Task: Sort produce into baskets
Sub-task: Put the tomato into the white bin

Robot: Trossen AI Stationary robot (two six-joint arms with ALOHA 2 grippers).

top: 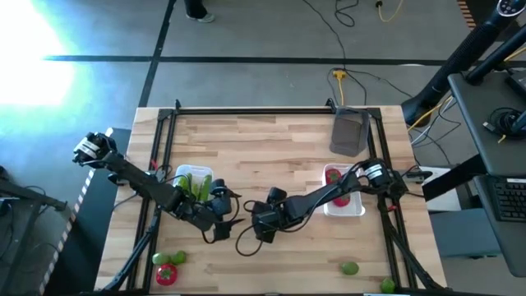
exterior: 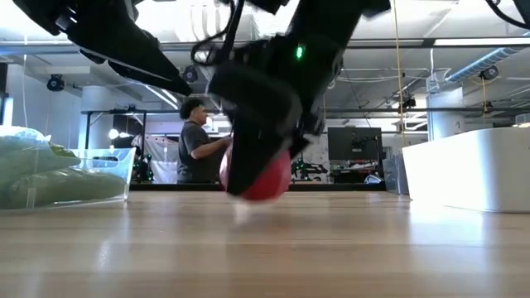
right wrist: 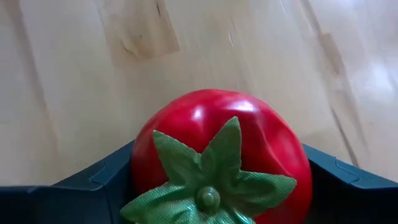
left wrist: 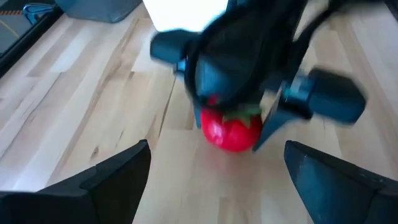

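Observation:
A red tomato [right wrist: 230, 143] with a green top is held just above the wooden table near its middle. My right gripper [top: 261, 226] reaches down over it from the right, a finger on each side. My left gripper [left wrist: 217, 180] stands open just left of it, its fingers pointing at the tomato [left wrist: 231, 129] and touching nothing. One clear basket [top: 182, 173] at the left holds green cucumbers [top: 196, 186]. A second clear basket [top: 355, 207] at the right holds two tomatoes [top: 334, 177]. A grey basket [top: 349, 131] stands at the far right. My right gripper pinches the tomato between its two fingers [right wrist: 93, 186], on two opposite sides of its round body [right wrist: 142, 163]. The fingers slant down from above and from the table's right. The tomato stands upright, green top toward the wrist, its underside [exterior: 263, 197] just clear of the tabletop.
Loose produce lies along the near edge: a tomato [top: 167, 274] and two limes [top: 177, 258] at the left, two limes [top: 350, 268] [top: 387, 285] at the right. A person [exterior: 195, 141] stands in the room beyond the table.

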